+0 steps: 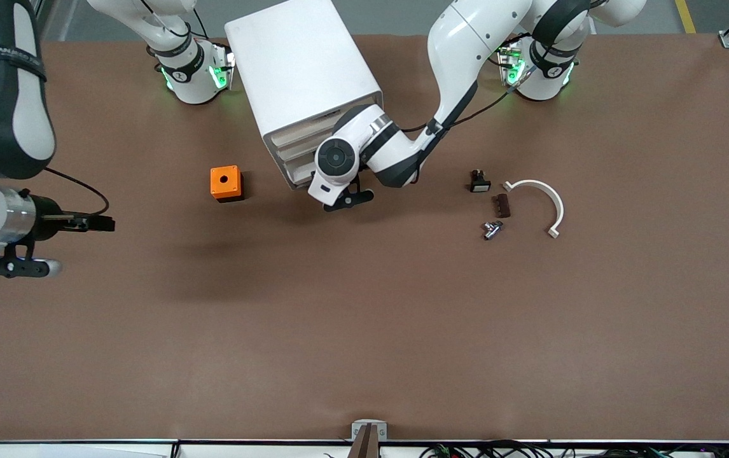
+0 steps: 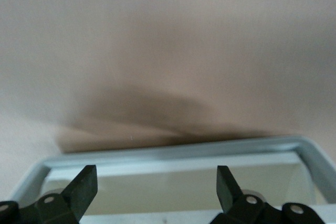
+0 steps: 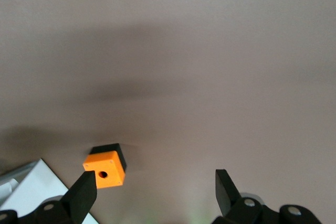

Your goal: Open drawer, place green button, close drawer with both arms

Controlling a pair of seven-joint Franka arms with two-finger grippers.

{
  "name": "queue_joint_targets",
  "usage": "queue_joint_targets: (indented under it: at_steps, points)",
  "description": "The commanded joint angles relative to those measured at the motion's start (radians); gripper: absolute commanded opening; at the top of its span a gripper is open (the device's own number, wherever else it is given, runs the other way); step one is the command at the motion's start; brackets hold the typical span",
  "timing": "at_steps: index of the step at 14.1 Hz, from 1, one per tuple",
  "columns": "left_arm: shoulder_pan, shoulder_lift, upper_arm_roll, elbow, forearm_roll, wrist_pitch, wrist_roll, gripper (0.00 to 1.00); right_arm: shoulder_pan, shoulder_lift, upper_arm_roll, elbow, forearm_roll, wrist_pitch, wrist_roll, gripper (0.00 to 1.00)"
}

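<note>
You had the right gripper [image 3: 155, 184] waiting wide and empty over the table [image 1: 364, 331] at the right arm's end. The button [image 1: 492, 229], seemingly the tiny piece among small parts toward the left arm's end, lay untouched. Farther off, your left gripper [image 2: 157, 182] stood wide at the drawer [image 2: 173, 150] rim of the cabinet [image 1: 301, 70], gripping nothing, so I judge that opening, placing and closing all remained.

A robotics lab; two white arms [image 1: 447, 83] are bolted along one edge of a brown-covered table [image 1: 364, 331]; cable bundles [image 1: 530, 450] trail along its camera-side edge; grey workshop floor shows past the corners.
</note>
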Motion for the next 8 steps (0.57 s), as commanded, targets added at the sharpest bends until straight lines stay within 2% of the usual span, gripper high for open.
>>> queue_joint_targets:
  at_steps: [1,6,8]
  points:
    - [0.004,-0.015,-0.026,-0.025,-0.020,-0.001,-0.048,1.00,-0.048,-0.006,0.023,0.063,-0.042,-0.091,-0.088,1.00]
    - [0.024,-0.016,-0.018,-0.014,-0.034,0.011,-0.054,1.00,-0.042,-0.005,0.025,0.080,-0.049,-0.085,-0.076,1.00]
    - [0.083,-0.053,0.017,-0.012,-0.023,0.011,-0.050,1.00,-0.047,-0.006,0.025,0.080,-0.047,-0.072,-0.076,1.00]
